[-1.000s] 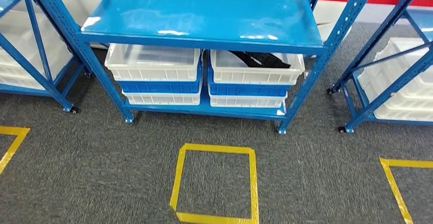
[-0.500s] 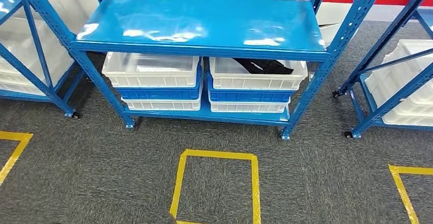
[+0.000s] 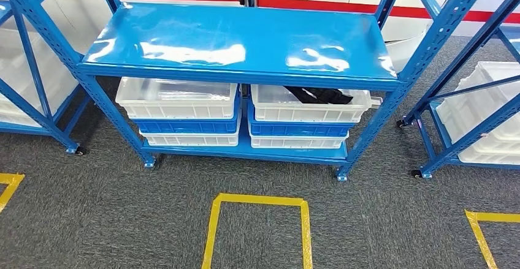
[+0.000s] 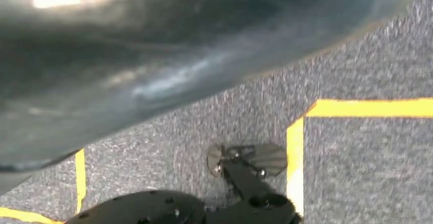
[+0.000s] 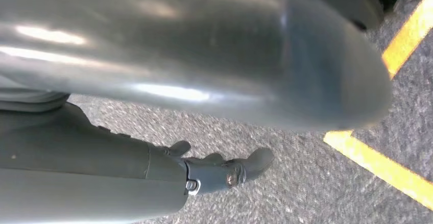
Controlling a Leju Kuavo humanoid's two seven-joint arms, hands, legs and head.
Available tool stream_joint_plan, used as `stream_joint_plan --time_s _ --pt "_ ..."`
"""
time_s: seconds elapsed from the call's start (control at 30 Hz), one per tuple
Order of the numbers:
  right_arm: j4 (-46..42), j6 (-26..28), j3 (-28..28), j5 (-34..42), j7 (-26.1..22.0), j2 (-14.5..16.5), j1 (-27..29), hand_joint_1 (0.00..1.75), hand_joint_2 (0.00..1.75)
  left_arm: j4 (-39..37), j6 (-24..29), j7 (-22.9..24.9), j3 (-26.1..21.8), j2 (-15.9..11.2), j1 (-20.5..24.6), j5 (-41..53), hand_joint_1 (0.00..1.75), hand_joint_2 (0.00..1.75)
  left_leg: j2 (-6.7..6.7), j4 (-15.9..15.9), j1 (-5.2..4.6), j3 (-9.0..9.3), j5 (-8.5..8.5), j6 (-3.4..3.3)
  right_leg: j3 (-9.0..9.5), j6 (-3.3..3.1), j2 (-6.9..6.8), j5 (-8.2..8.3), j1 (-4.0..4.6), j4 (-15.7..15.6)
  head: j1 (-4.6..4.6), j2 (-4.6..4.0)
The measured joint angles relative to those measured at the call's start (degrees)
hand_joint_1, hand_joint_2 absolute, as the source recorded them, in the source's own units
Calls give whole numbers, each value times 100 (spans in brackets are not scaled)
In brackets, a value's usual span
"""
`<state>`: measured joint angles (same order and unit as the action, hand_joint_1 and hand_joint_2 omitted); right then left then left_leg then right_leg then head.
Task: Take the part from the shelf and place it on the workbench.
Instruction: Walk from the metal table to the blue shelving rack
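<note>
A blue shelf stands on grey carpet. Its lower level holds stacked crates; the black part lies in the upper right white crate. The right robot hand hangs empty, fingers loosely extended; the left robot hand is open and empty too.

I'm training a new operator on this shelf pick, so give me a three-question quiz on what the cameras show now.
1. True or false: the top shelf is bare.
2. Which upper white bin holds the black part: A left bin, B right bin?
3. Fill in: yellow tape marks a ___ on the carpet before the shelf.

Key: 1 true; 2 B; 3 square.
</note>
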<state>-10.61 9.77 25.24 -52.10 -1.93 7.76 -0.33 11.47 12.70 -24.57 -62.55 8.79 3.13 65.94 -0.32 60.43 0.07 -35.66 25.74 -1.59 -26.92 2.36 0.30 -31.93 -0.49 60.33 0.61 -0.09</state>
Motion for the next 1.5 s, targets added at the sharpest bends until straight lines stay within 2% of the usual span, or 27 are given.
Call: stream_joint_plan --time_s 0.03,0.13,0.17,0.2,0.27,0.3,0.37,0.43,0.53,0.63,0.67,0.7,0.73,0.8,0.83,0.87,0.97,1.07,1.13,1.23,1.27,1.3,1.33,1.37,1.4,1.43,1.5 --pt "1 0 0 -2 -1 1 -5 0 0 0 0 0 0 1 2 0 0 0 -8 -25 11 39 7 -23 -152 4 -3 -50 -6 238 -8 0" --pt "1 0 0 -11 -7 3 -7 0 0 0 1 3 0 4 10 9 0 0 -26 -41 11 109 85 -64 -881 -15 -4 -346 -14 1214 -15 1" --pt "1 0 0 -14 -8 1 4 0 0 0 2 4 -1 5 10 17 0 0 -37 -41 9 146 123 -67 -1062 -7 -4 -398 -14 1359 -14 0" --pt "1 0 1 -16 -8 -1 15 0 0 0 4 5 -1 5 8 28 0 0 -49 -41 8 194 162 -67 -1154 24 -4 -355 -14 1324 -16 -1" --pt "1 0 2 -16 -8 -8 28 0 0 0 9 7 -1 12 6 48 0 0 -69 -43 8 306 243 -51 -1071 125 -7 52 -10 721 -17 -1" --pt "1 0 2 -16 -8 -15 28 0 0 0 10 7 0 19 6 54 0 0 -74 -41 3 361 285 -34 -989 139 -15 283 -3 372 -15 -1" --pt "-1 0 2 -17 -8 -28 10 0 0 0 14 9 0 36 12 58 0 0 -80 -54 -5 418 358 25 -871 38 -38 493 38 -45 -10 0" --pt "-1 0 2 -23 -8 -36 6 0 0 -1 15 13 0 45 14 61 0 0 -76 -30 -6 461 357 104 -801 -121 -39 493 59 -118 -8 0" --pt "-1 4 4 -42 -15 -49 27 0 0 -2 15 17 0 49 12 61 0 0 -44 264 5 422 496 206 -576 -241 -31 544 -2 -183 4 0" --pt "0 7 4 -52 -26 -54 6 0 0 -2 10 3 0 50 22 60 0 0 -17 1132 20 -88 882 262 -482 -303 -32 490 -3 -187 38 0" --pt "1 8 4 -52 -26 -54 4 0 0 -2 9 0 0 50 19 58 0 0 -14 1323 23 -253 927 267 -459 -304 -27 463 1 -187 38 0" --pt "1 8 4 -53 -26 -54 12 0 0 -2 9 -1 0 49 12 56 0 0 -12 1320 25 -328 853 264 -427 -298 -21 431 1 -186 40 1" --pt "1 9 4 -53 -26 -53 21 0 0 -2 9 0 -1 49 7 54 0 0 -8 1147 29 -312 681 258 -386 -286 -15 400 0 -186 40 1" --pt "1 9 4 -54 -26 -46 34 0 0 -3 9 1 -2 46 4 51 0 0 4 496 31 -83 230 238 -306 -247 -9 333 -4 -192 39 1" --pt "1 9 4 -55 -26 -44 31 0 0 -3 9 2 -2 46 6 51 0 0 8 254 22 13 116 226 -280 -227 -10 310 -2 -200 36 0" --pt "1 9 4 -55 -26 -42 24 0 0 -4 9 2 -2 45 11 52 0 0 12 86 6 75 125 211 -260 -205 -11 292 5 -203 38 -1" --pt "1 10 4 -56 -22 -42 7 0 0 -4 9 3 -3 44 14 52 0 0 20 -20 -35 118 232 107 -219 -112 -21 274 24 -179 36 -1" --pt "1 12 4 -59 -16 -43 20 0 0 -3 14 4 -7 44 -9 50 0 0 10 -69 -16 258 148 -3 -249 -18 -41 232 28 -36 19 1" --pt "1 13 4 -61 -22 -43 5 0 0 -1 15 3 -8 46 0 50 0 0 10 -91 -10 295 147 -37 -477 -25 -43 106 28 344 -13 1" --pt "1 13 4 -62 -31 -34 -6 0 0 0 15 2 -9 45 13 50 0 0 6 -92 -15 302 183 -90 -1116 -55 -37 -175 18 1252 -45 1" --pt "1 12 4 -62 -32 -33 5 0 0 0 15 2 -9 45 12 50 0 0 -2 -92 -17 314 203 -99 -1245 -28 -37 -177 9 1346 -45 1" --pt "1 12 5 -62 -32 -33 16 0 0 0 15 2 -10 44 10 50 0 0 -12 -92 -17 333 222 -98 -1279 26 -37 -90 -4 1254 -49 1" --pt "1 12 5 -63 -32 -33 25 0 0 0 15 2 -11 44 8 50 0 0 -22 -92 -16 358 244 -88 -1222 85 -38 71 -16 989 -48 1" --pt "1 11 5 -63 -32 -33 29 0 0 0 15 2 -13 43 6 50 0 0 -29 -92 -15 383 265 -73 -1088 131 -42 273 -25 600 -50 1" --pt "1 11 5 -63 -33 -33 25 0 0 0 15 2 -14 43 5 50 0 0 -30 -91 -19 415 290 -48 -964 130 -48 411 -25 260 -50 1" --pt "1 10 5 -64 -33 -32 14 0 0 0 16 1 -15 44 7 50 0 0 -27 -98 -23 437 316 -18 -871 86 -54 462 -10 22 -52 1" --pt "1 7 4 -64 -34 -31 0 0 0 0 17 -1 -16 45 11 51 0 0 -19 -102 -26 477 337 59 -810 -53 -51 435 27 -138 -54 1"
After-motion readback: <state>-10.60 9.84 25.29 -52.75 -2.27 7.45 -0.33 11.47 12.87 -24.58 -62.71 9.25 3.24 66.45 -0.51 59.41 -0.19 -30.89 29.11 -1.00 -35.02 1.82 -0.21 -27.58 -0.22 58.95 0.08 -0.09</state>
